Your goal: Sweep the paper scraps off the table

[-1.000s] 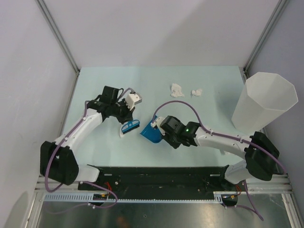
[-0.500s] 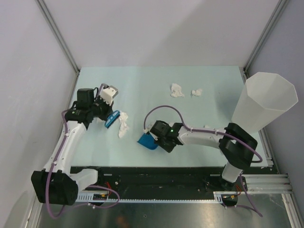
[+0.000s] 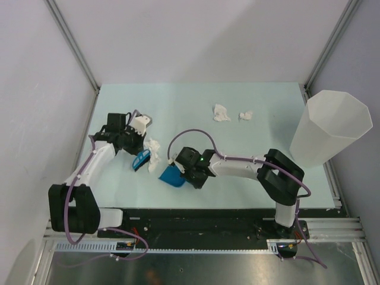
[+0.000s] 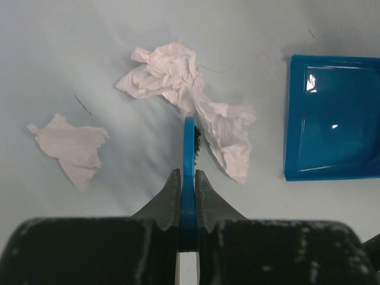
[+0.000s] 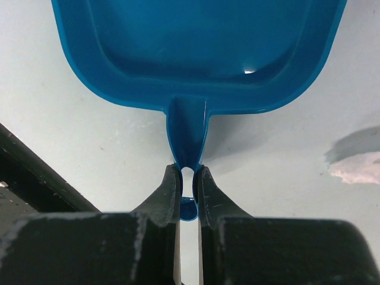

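My left gripper (image 4: 188,178) is shut on a small blue brush (image 4: 189,145). Its bristles touch a large crumpled white paper scrap (image 4: 189,107) on the mint-green table (image 3: 196,98). A smaller scrap (image 4: 68,145) lies to the left of the brush. My right gripper (image 5: 188,175) is shut on the handle of a blue dustpan (image 5: 196,41), which lies flat on the table. In the top view the large scrap sits between the brush and the dustpan (image 3: 171,176). Two more scraps (image 3: 221,113) (image 3: 246,115) lie at the back.
A tall white faceted bin (image 3: 329,127) stands at the table's right edge. A black rail strip (image 3: 202,219) runs along the front. Grey walls with metal posts enclose the table on three sides. Another scrap edge (image 5: 359,166) shows right of the dustpan.
The left arm has moved the brush a little to the left. The right arm has slid the dustpan leftward, closer to the brush.
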You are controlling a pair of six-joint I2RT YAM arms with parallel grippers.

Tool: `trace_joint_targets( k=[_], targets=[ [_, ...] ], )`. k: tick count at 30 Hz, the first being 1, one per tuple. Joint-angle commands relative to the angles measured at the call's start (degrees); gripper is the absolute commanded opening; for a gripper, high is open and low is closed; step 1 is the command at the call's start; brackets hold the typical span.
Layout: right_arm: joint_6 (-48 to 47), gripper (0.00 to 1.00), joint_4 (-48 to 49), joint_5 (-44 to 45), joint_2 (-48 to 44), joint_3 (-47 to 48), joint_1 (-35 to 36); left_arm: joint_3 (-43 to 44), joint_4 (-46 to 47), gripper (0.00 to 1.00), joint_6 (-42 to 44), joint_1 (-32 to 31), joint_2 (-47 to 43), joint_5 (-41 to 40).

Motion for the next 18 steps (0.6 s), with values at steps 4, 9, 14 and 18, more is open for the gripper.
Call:
trace_joint_targets(
  k=[4,9,14,18],
  targets=[
    [-1.3,0.00,0.1,-4.4,3.2,4.2,-1.4,2.3,0.6,0.00,0.7,-3.4,4.1,5.9],
    [-1.7,0.00,1.1,-4.7,4.7,5.2,-2.5,2.1,0.1,0.00,0.3,-8.7,2.0,14.5],
    [-1.4,0.00,2.7,-4.7,4.2,5.2,-3.1,4.2,-0.3,0.00,-2.1,-11.1,-0.1,22.4],
    [-0.9,0.00,3.4,-5.7,3.2,5.2,-3.1,6.5,-0.3,0.00,-3.8,-11.0,0.4,20.2]
  ],
)
